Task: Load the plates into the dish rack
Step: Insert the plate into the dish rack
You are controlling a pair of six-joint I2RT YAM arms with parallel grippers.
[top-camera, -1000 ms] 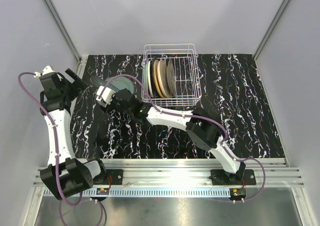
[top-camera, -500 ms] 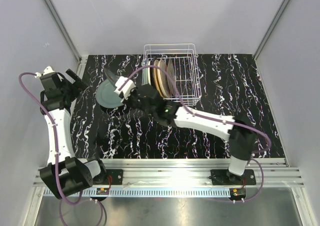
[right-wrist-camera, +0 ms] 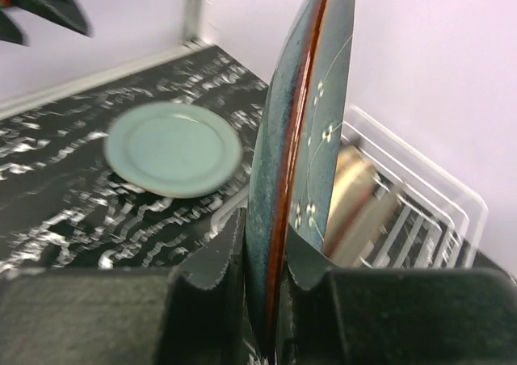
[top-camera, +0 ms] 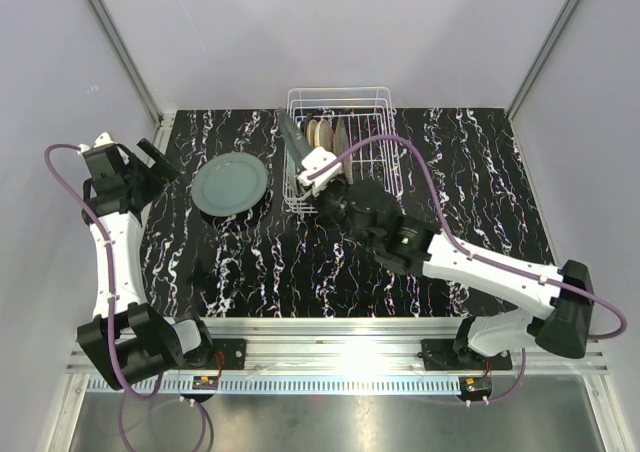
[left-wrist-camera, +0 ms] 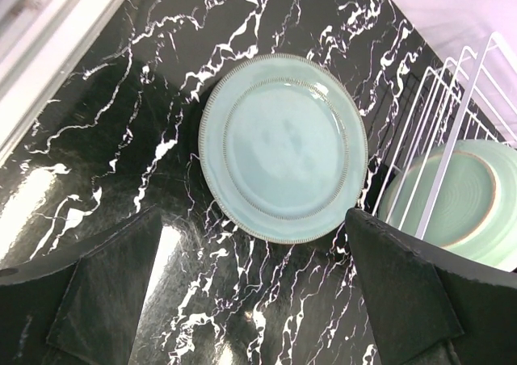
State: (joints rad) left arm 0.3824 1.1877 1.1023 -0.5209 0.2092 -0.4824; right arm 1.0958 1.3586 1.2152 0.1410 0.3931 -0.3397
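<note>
Black marbled table (top-camera: 480,172), rack (top-camera: 386,102) at far edge, we spot few plates (top-camera: 322,132) standing inside. Green plate (top-camera: 229,183) flat on table, left of rack. Right gripper (right-wrist-camera: 266,274) clamped on dark plate (right-wrist-camera: 303,139), edge-up at rack's left end. Left gripper (left-wrist-camera: 258,288) wide open, hovering left of green plate.

top: overhead, wide | left wrist: downward, close | right wrist: level | shared: green plate (top-camera: 229,183)

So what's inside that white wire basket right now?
Standing on edge in the dish rack: a pale green plate, cream plates and a darker plate. The dark plate in the right gripper hides part of the row.
</note>
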